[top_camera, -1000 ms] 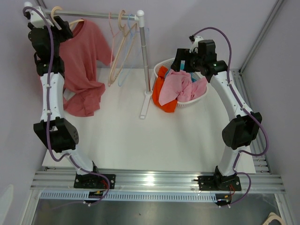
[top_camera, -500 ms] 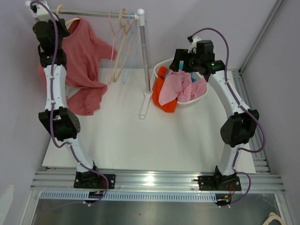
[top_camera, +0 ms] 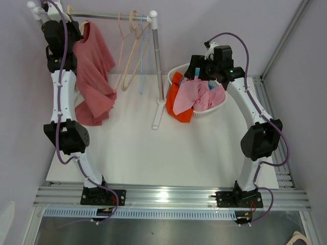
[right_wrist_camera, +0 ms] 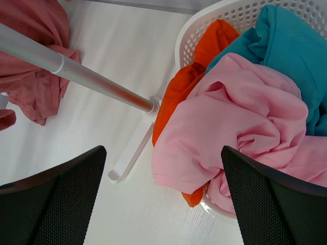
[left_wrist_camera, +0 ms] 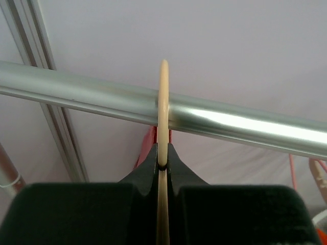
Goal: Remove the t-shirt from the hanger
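The salmon-red t-shirt hangs from a cream hanger at the left end of the silver rail; its lower part lies bunched on the table. My left gripper is raised to the rail. In the left wrist view this gripper is shut on the hanger's thin cream hook, which loops over the rail. A sliver of t-shirt shows behind. My right gripper hovers over the basket, open and empty.
Several empty hangers hang further along the rail. The rack's pole and white foot stand mid-table. A white basket at the right holds pink, orange and teal clothes.
My left gripper has moved sideways to the hanger's hook and shut on it. The t-shirt has swung and now hangs narrower. The right arm has barely moved.
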`<state>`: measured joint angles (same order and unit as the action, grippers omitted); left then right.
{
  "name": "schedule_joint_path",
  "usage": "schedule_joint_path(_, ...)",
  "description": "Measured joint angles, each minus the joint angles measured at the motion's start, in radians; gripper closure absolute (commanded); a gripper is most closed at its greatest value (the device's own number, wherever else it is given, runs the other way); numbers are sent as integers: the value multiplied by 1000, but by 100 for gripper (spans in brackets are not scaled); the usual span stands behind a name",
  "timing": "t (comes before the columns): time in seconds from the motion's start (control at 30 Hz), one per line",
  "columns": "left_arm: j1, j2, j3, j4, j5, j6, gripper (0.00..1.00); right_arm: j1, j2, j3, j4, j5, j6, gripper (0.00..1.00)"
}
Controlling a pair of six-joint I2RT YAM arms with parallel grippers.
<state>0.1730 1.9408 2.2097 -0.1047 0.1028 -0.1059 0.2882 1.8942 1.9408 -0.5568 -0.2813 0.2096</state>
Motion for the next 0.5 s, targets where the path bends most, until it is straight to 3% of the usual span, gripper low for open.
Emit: schedule_joint_path(0.5, -27, -164, -86, 17, -29, -130, 99, 19, -144, -92, 2, -8, 7, 1)
